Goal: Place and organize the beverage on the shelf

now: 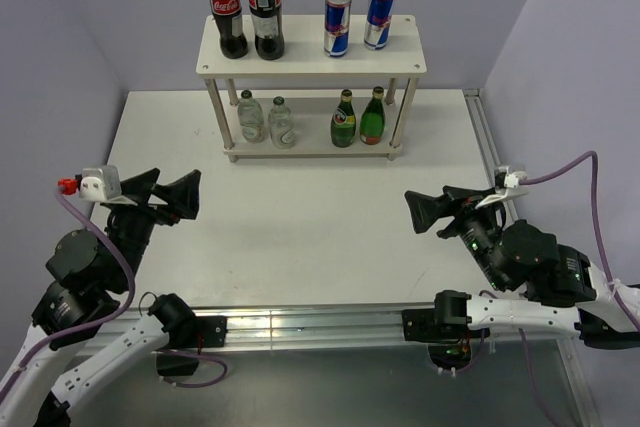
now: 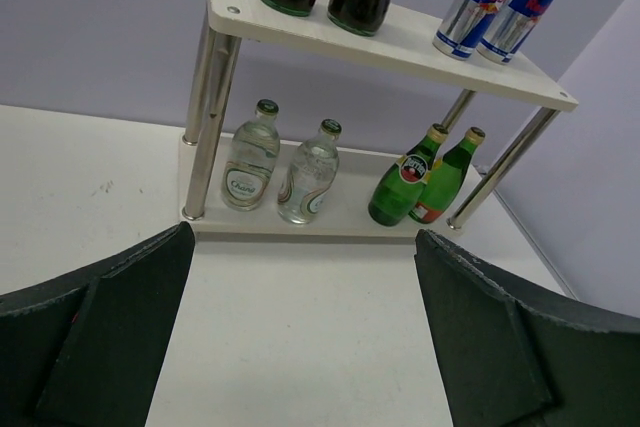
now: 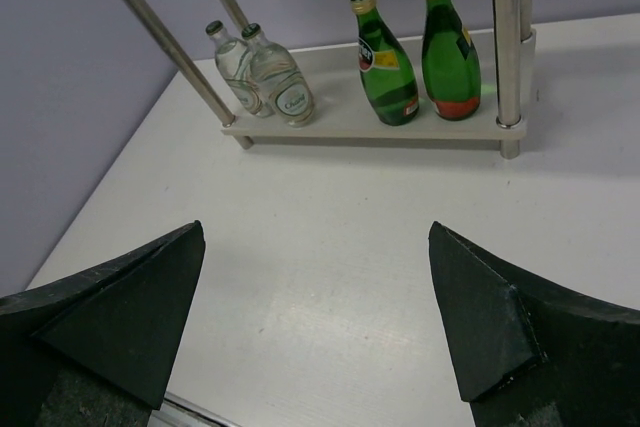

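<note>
All eight drinks stand on the shelf (image 1: 310, 44) at the far side of the desk (image 1: 300, 237). The blue-and-silver cans (image 1: 337, 22) are on the top board beside two cola bottles (image 1: 227, 9), with the clear bottles (image 1: 250, 116) and green bottles (image 1: 344, 119) below. The left pincer (image 1: 178, 197) and right pincer (image 1: 425, 210) hang well short of it, fingers spread, holding nothing.

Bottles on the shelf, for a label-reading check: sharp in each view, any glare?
Left wrist: clear bottles sharp, evenly lit. Right wrist: green bottles sharp, labels clear. Top external: all small but sharp; glare only on the metal rail at the near edge.
</note>
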Motion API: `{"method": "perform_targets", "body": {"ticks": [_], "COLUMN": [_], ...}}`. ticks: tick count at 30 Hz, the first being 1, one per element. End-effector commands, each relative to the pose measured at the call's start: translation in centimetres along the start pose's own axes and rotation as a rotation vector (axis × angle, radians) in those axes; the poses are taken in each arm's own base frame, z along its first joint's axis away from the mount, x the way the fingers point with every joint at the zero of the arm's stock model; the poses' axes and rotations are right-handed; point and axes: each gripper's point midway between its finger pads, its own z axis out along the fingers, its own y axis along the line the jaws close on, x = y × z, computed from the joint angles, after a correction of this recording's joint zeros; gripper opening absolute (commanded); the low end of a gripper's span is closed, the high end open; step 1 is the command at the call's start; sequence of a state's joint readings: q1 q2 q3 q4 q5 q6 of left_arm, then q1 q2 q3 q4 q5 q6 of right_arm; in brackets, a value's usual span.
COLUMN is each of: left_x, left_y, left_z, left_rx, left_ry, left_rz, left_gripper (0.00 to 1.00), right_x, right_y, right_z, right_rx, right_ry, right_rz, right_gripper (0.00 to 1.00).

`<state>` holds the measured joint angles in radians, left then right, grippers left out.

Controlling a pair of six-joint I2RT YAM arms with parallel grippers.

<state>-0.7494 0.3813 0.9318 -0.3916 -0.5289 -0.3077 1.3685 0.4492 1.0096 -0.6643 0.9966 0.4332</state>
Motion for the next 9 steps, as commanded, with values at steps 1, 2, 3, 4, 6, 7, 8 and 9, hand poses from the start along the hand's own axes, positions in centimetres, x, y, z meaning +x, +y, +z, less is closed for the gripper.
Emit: {"method": "perform_targets", "body": {"ticks": [1, 2, 3, 4, 6, 7, 8, 9], "left_x": [-0.53, -0.46, -0.25, -0.35, -0.38, -0.5, -0.37, -0.45], "left_y": [0.22, 0.24, 0.39, 0.8, 0.84, 1.05, 1.06, 1.16], "left_z": [0.41, 0.46, 0.52, 0.64, 0.68, 0.71, 0.79, 0.81], "left_rx": [-0.004, -0.003, -0.006, -0.023, -0.02, -0.029, -0.028, -0.034], "left_ry": [-0.036, -0.037, -0.036, -0.045, -0.05, -0.055, -0.052, -0.054], "left_rz": [0.021, 0.022, 0.025, 0.029, 0.029, 0.031, 0.033, 0.034], "left_gripper": [0.99, 0.99, 0.99, 0.99, 0.99, 0.99, 0.99, 0.99], "right_x": [-0.68, -0.79, -0.81, -0.92, -0.92, -0.82, -0.81, -0.65], "right_y": [-0.12, -0.1, -0.01, 0.13, 0.23, 0.36, 0.16, 0.16], "right_z": [-0.38, -0.39, -0.37, -0.33, -0.24, -0.15, -0.08, -0.09], "right_rx": [-0.02, -0.023, -0.027, -0.029, -0.028, -0.031, -0.013, -0.018], "right_ry": [-0.011, -0.014, -0.014, -0.017, -0.018, -0.018, -0.019, -0.016], "right_rz": [0.006, 0.0, -0.003, -0.003, -0.014, -0.02, -0.018, -0.029], "right_gripper": [1.0, 1.0, 1.0, 1.0, 1.0, 1.0, 1.0, 1.0]}}
